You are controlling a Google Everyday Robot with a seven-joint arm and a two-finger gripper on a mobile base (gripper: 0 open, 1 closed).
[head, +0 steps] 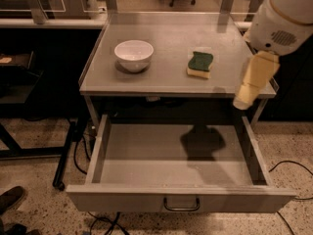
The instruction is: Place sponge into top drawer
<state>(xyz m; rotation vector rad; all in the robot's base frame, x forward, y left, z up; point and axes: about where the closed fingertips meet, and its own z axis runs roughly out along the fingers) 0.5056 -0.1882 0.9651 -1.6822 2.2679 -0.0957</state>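
Note:
The sponge (pixel 200 64), dark green on yellow foam, lies flat on the grey table top (pixel 166 77), right of centre. The top drawer (pixel 178 199) is pulled wide open below the table, its inside bare, with a small metal loop handle (pixel 181 205) on the front panel. My pale yellow gripper (pixel 243 99) hangs from the white arm (pixel 283 18) at the table's right edge, right of the sponge and apart from it. It holds nothing that I can see.
A white bowl (pixel 133 54) stands on the table top, left of the sponge. Cables (pixel 288 170) trail on the speckled floor beside the drawer. A dark bench (pixel 19 82) stands at the left. A shoe (pixel 11 199) shows at the bottom left.

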